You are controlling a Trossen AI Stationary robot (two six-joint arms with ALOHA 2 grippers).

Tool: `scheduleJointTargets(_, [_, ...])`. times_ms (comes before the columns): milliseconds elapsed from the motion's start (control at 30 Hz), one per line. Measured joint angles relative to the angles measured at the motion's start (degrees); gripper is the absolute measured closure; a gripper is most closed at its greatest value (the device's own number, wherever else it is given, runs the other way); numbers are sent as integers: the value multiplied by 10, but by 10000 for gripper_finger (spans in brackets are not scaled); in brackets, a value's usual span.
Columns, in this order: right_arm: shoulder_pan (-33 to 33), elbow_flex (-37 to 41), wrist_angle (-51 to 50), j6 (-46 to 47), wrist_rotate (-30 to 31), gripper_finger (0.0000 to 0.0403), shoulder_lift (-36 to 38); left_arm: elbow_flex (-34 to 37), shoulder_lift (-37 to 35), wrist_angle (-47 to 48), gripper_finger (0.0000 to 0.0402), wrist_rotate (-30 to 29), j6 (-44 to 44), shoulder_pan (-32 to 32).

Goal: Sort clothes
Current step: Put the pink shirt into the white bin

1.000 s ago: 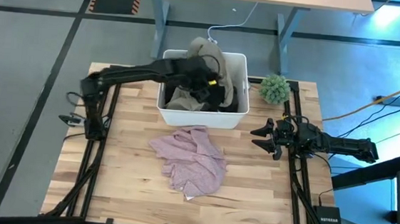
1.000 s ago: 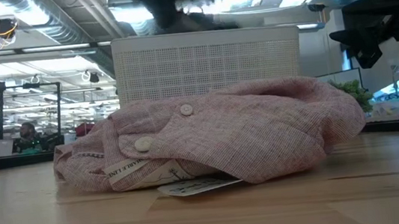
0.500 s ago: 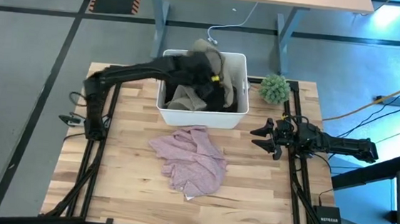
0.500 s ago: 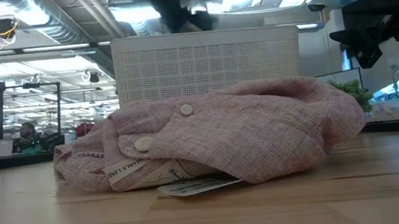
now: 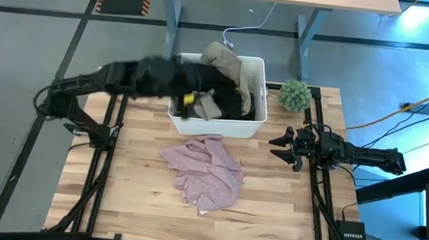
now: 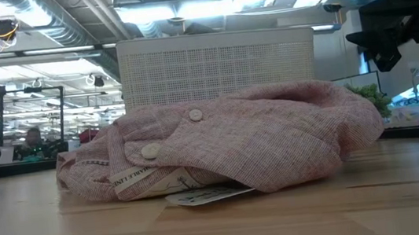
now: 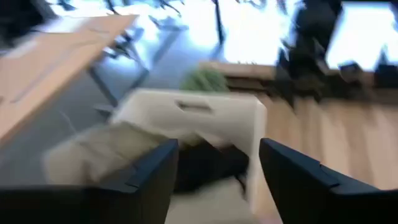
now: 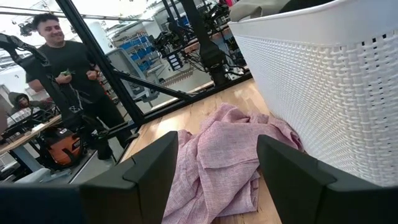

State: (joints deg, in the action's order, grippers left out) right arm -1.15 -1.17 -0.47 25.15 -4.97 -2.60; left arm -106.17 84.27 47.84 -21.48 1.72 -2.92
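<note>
On the wooden table (image 5: 139,198) a pink shirt (image 5: 203,169) lies before the bin (image 5: 254,123). Left gripper (image 7: 217,180) hangs wide and empty over the bin; right gripper (image 5: 277,146) waits open beside.

The left gripper (image 5: 193,97) hangs high with fingers spread wide and empty, while the right gripper (image 5: 277,147) waits low at the table's right edge, fingers apart.

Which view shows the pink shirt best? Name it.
High view: the whole pink shirt lies in plain sight before the bin. Low view gives only its side; right wrist view, one part; left wrist view, nothing.
</note>
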Motion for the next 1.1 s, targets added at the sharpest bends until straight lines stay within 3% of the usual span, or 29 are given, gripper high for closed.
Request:
scheduleJointTargets(233, [0,0,0,0,0,166,0,29,-9,108,180,-6,39,146])
scheduleJointTargets(633, [0,0,0,0,0,166,0,294,-26,2,180,-45,-109,347])
scheduleJointTargets(900, [0,0,0,0,0,166,0,479,-19,-172,180,-55,-163,360])
scheduleJointTargets(1100, [0,0,0,0,0,166,0,512,-8,-253,180,-35,-133,319])
